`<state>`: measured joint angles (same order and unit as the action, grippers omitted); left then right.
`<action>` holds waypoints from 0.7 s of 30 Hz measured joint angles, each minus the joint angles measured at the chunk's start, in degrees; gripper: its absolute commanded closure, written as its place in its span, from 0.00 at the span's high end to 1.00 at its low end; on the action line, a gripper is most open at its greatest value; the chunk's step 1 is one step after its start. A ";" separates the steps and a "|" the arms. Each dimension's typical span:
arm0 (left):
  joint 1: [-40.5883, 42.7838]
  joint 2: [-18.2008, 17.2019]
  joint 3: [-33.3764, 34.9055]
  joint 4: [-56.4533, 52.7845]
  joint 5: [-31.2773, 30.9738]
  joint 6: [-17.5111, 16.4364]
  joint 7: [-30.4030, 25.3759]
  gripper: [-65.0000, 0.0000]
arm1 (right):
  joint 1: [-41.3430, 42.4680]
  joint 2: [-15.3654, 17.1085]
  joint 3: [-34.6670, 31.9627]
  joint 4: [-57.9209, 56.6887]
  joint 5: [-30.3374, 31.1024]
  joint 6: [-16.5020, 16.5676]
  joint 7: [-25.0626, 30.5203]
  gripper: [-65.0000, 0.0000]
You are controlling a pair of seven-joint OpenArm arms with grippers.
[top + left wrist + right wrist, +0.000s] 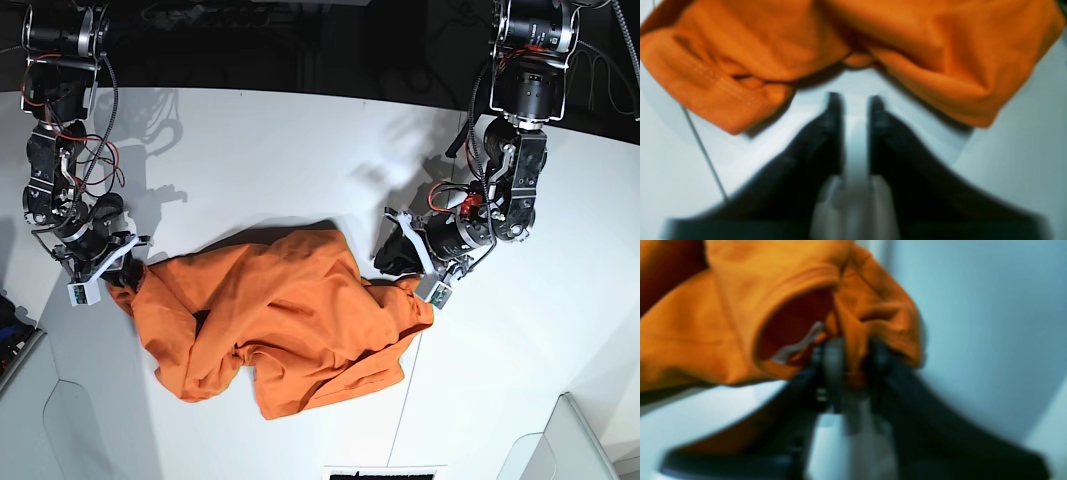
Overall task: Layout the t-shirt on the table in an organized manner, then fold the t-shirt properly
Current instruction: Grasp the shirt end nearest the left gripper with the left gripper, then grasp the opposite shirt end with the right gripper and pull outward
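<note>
- The t-shirt (285, 325), bright orange, lies crumpled in a loose heap near the middle of the table (250, 150), with folds over its body and one sleeve hem doubled under in the left wrist view; it is not yet spread flat
- The cloth looks light, soft and limp, so it should sag and bunch wherever it is not supported; lifting it at one point would likely leave the rest dragging
- Good holds, I judge, are the hemmed edges, the shoulders or the collar, where the stitching is thicker and less likely to slip than a pinch of bare cloth
- The right gripper (853, 356) is clamped on a bunch of cloth close beside the collar, where a small white tag (796, 345) shows inside the neck opening
- The left gripper (855, 100) sits over bare table just short of the shirt's edge, its fingers nearly together with only a narrow gap and nothing between them
- A thin dark seam line (703, 150) crosses the table beside that gripper
</note>
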<state>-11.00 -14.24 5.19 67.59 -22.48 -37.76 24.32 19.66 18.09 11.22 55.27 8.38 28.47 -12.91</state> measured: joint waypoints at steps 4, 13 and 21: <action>-0.15 -0.04 -0.02 -0.70 -0.02 -0.70 -0.31 0.00 | -0.15 0.02 0.00 0.00 0.17 0.02 0.00 0.00; 3.04 -9.03 0.04 14.88 -10.73 -1.68 8.41 0.00 | -8.04 0.00 3.82 12.83 6.21 0.26 -9.27 0.00; 6.32 -19.30 0.07 35.52 -18.05 -1.92 16.50 0.00 | -17.94 0.15 13.97 39.74 20.20 0.76 -19.37 0.00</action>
<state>-4.69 -33.54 5.26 103.11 -40.53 -39.68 40.82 1.72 18.24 25.19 95.00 28.58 29.23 -32.27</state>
